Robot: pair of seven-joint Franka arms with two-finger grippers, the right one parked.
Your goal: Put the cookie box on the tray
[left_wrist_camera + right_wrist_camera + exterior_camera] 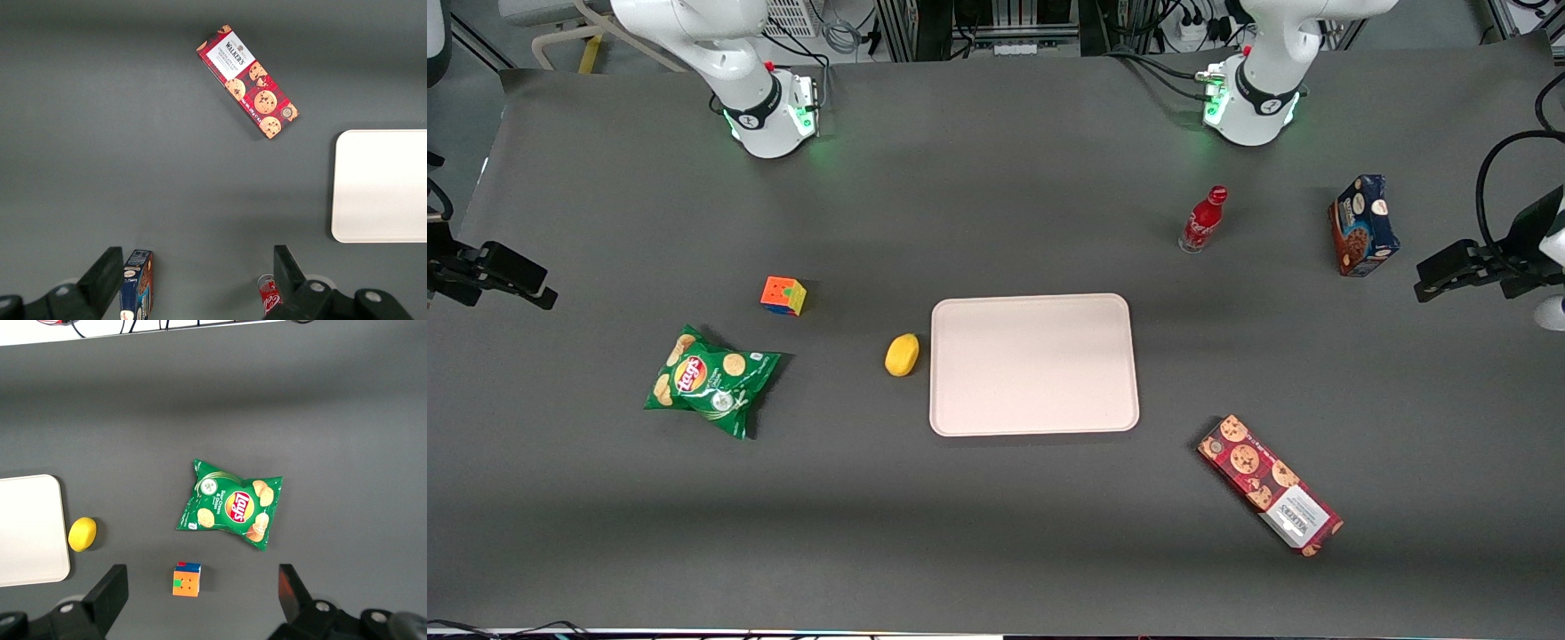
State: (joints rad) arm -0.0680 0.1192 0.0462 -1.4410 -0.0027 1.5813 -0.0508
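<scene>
I see the gripper (193, 283) spread wide, grasping nothing, high over the table (996, 533). Cookie box (137, 285) stands just beside one finger (103, 277); tray (1033, 364) well apart, at the box's 8 o'clock in front view.

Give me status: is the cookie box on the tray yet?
Not yet. Done: nothing visible. The tray is bare, and the cookie box stands upright on the table toward the working arm's end, beside the red bottle. In hand: nothing; the gripper is open, above the table near the box. Left: grasp the box, carry it over, set it on the tray.
</scene>
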